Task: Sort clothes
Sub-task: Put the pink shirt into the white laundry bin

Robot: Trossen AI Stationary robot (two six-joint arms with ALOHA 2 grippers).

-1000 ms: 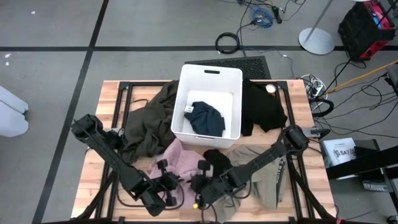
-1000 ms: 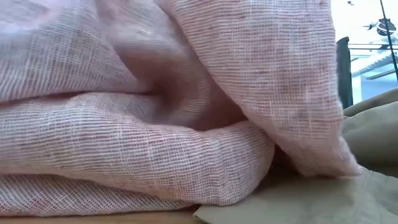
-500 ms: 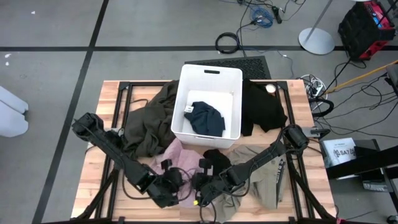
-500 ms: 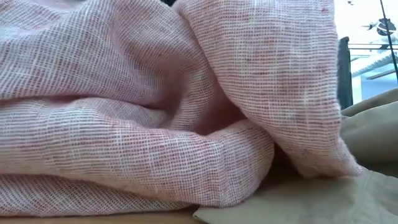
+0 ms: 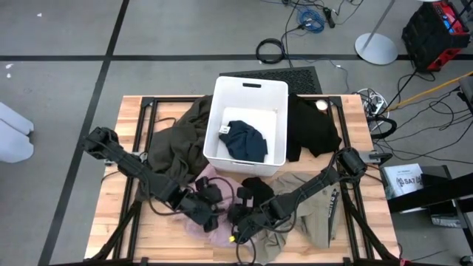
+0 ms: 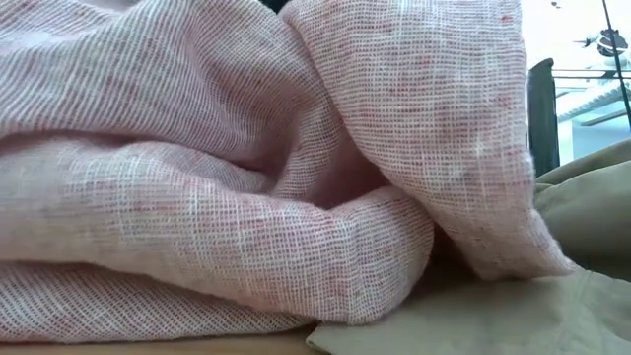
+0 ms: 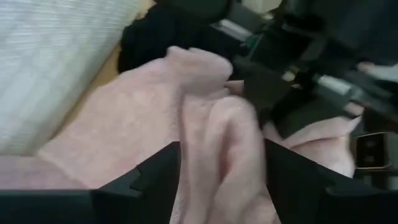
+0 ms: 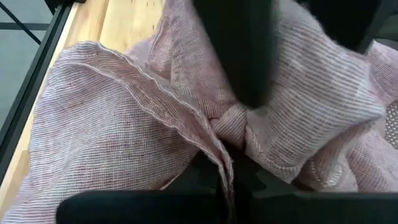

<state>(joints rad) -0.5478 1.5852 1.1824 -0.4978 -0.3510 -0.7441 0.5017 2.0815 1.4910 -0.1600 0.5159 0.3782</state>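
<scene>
Two grippers meet over the pale pink garment [image 5: 219, 225] at the near edge of the table [image 5: 118, 222]. It lies bunched up there, likely because both arms need a hold on it to lift it and move it to where it belongs.

In the right wrist view, the right gripper [image 8: 231, 163] has its jaws pressed together, pinching a fold of the pink cloth between them. That pinch looks like it keeps the cloth from slipping.

In the left wrist view, the left gripper [image 7: 221, 168] has its jaws spread apart, one on each side of a soft pink ridge. The cloth sits between the fingers, but they do not squeeze it. I think this gripper is getting ready to grab a new spot.

A khaki tan garment [image 5: 319, 207] lies just beside the pink one, under the right arm. A small black garment [image 5: 257, 188] sits a bit farther in.

Farther back stands the white bin [image 5: 248, 92] with a navy blue garment [image 5: 245, 140] inside it. The big dark olive garment [image 5: 181, 140] lies to the left of the bin. Another black garment [image 5: 312, 125] lies to its right.
</scene>
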